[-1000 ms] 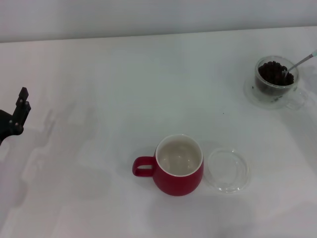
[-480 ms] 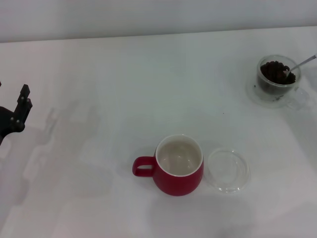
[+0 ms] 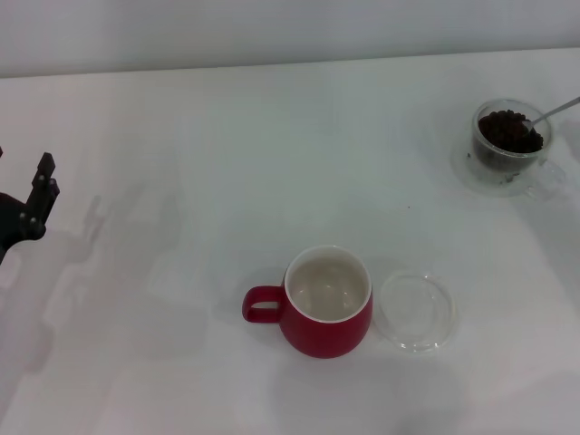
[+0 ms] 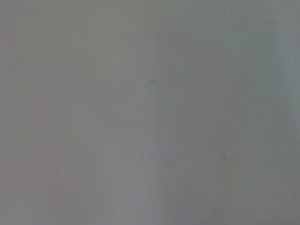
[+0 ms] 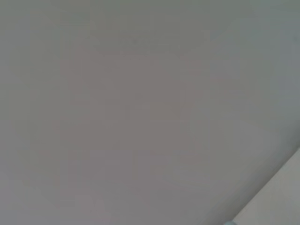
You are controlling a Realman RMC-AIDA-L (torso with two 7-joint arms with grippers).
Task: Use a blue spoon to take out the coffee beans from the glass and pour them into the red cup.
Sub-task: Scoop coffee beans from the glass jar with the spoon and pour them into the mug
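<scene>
The red cup (image 3: 326,314) stands upright near the front middle of the white table, cream inside showing, handle toward my left. The glass (image 3: 494,156) on its clear saucer (image 3: 467,170) stands at the far right, holding the heap of coffee beans (image 3: 507,130). The blue spoon (image 3: 553,111) rests with its bowl in the beans; its metal stem runs off the right edge, so the handle end is hidden. My left gripper (image 3: 36,195) hovers at the left edge, far from everything. My right gripper is out of view.
A flat clear glass dish (image 3: 415,311) lies just right of the red cup. The table's back edge meets a pale wall at the top. Both wrist views show plain grey surface, the right one also an edge and a paler area at lower right.
The spoon's stem has shifted slightly in the glass, and the glass with its saucer has nudged a little toward the back. The left gripper has barely moved.
</scene>
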